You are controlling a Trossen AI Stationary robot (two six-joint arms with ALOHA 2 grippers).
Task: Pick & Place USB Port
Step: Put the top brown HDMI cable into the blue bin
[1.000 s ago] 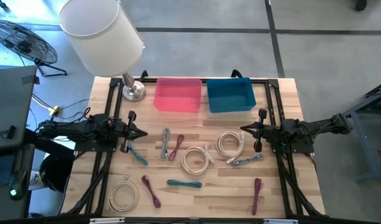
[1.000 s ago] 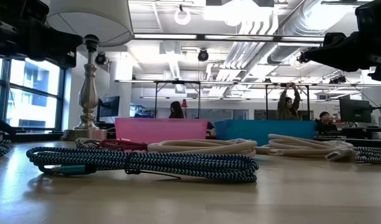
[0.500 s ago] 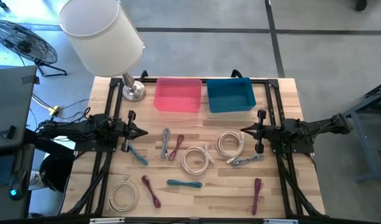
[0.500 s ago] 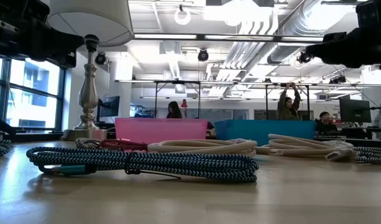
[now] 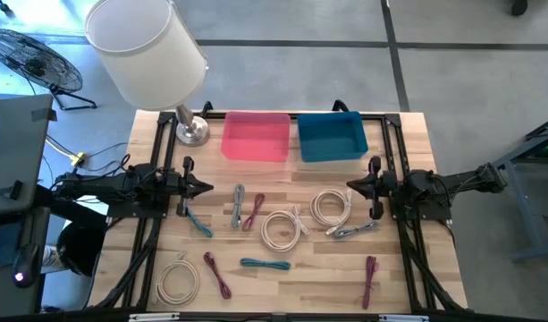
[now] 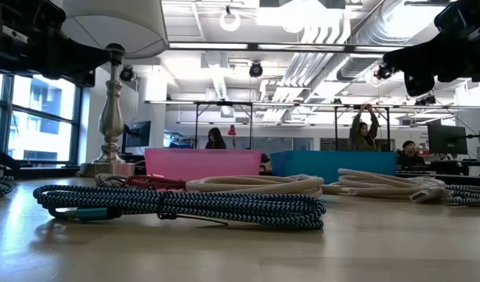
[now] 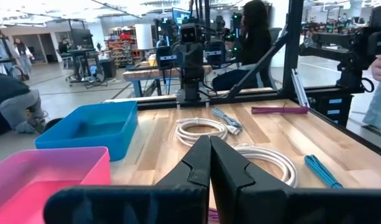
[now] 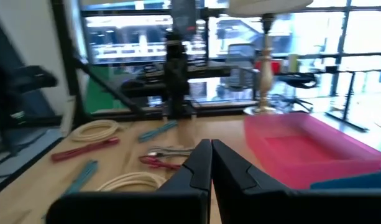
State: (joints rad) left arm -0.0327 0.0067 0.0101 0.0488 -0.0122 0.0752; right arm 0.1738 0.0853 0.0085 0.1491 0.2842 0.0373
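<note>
Several bundled USB cables lie flat on the wooden table (image 5: 399, 268): a teal one (image 5: 199, 224), a grey one (image 5: 239, 206), a maroon one (image 5: 255, 212), two white coils (image 5: 281, 230) (image 5: 330, 207) and others nearer the front. The pink bin (image 5: 256, 136) and the blue bin (image 5: 332, 136) stand at the far edge. My left gripper (image 5: 208, 188) hovers shut and level at the table's left, pointing right. My right gripper (image 5: 349, 187) hovers shut and level at the right, pointing left. The wrist views show each pair of fingers closed together (image 7: 210, 142) (image 8: 211, 144), with nothing between them.
A lamp with a white shade (image 5: 148, 45) has its metal base (image 5: 192, 132) on the far left corner. More cables lie near the front edge: a white coil (image 5: 176, 279), a maroon bundle (image 5: 217, 274), a teal bundle (image 5: 265, 264), another maroon bundle (image 5: 371, 280). People show in the room behind.
My right gripper has rolled about its own pointing line while staying in place and staying shut. No cable has moved.
</note>
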